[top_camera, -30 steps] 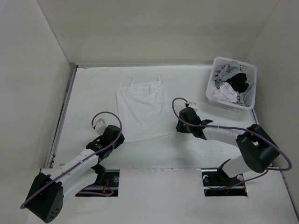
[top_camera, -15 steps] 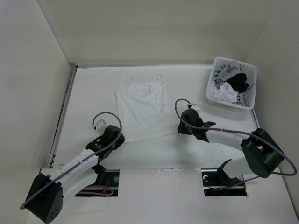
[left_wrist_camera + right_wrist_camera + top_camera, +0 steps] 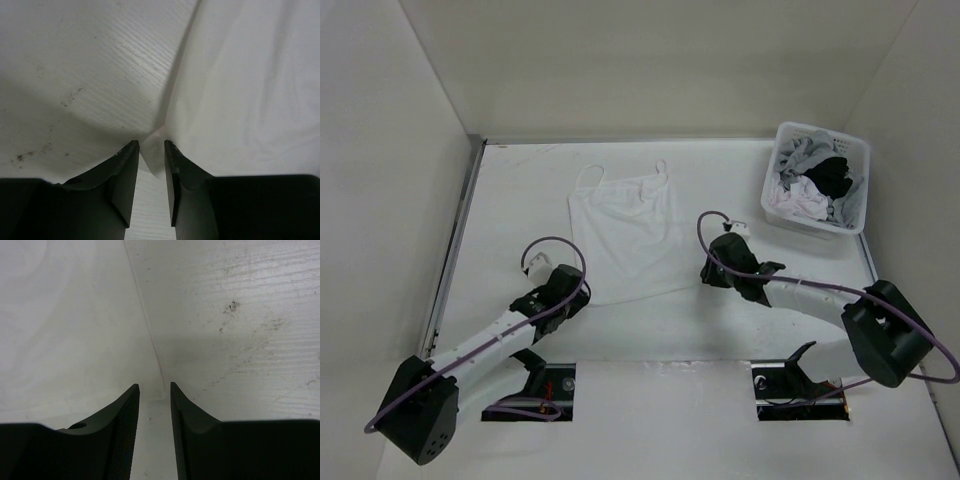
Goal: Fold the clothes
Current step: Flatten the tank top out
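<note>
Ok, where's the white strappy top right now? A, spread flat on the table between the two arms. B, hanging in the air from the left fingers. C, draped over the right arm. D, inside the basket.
A: the white top lies spread flat on the table, straps toward the far wall, well apart from the basket.

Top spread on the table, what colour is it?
The top is plain white, clearest in the top external view.

White thin sleeveless top (image 3: 625, 240): spread flat on the surface (image 3: 510, 200), near centre, two narrow straps toward far edge, hem nearest, light wrinkles. Other garments (image 3: 817, 185), white, grey, black: crumpled heap in basket (image 3: 800, 222), far right corner.
</note>
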{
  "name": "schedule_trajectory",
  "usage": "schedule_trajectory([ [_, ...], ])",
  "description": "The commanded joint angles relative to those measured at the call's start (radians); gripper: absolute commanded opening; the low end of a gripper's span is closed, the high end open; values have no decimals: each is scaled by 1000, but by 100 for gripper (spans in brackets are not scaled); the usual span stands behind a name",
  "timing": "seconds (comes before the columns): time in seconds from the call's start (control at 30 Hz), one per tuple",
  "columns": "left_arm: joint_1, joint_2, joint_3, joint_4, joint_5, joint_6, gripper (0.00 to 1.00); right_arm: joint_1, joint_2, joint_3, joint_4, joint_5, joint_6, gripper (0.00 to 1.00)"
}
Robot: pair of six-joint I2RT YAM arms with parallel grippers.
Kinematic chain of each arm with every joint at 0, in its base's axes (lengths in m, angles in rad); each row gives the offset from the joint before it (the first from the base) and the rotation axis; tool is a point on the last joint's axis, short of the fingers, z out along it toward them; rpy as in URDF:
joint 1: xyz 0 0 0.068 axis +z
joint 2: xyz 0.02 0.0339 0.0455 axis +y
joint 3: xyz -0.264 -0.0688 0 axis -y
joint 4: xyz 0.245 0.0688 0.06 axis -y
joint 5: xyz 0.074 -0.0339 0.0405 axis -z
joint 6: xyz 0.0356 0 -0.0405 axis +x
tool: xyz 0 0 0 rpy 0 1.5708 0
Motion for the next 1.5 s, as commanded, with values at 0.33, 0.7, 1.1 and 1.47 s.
schedule_trajectory([
  [0.33,-10,39,12,-50,4,6,6,17,-56,-25,42,3,15,36],
  [0.7,-88,-151,84,-245,-143,-13,0,21,20,-14,30,2,36,42],
  [1.1,-117,-154,72,-254,-165,-29,0,49,105,30,34,-41,46,17],
  [1.47,-160,-143,139,-271,-249,17,0,52,-96,-30,-1,-46,67,43],
])
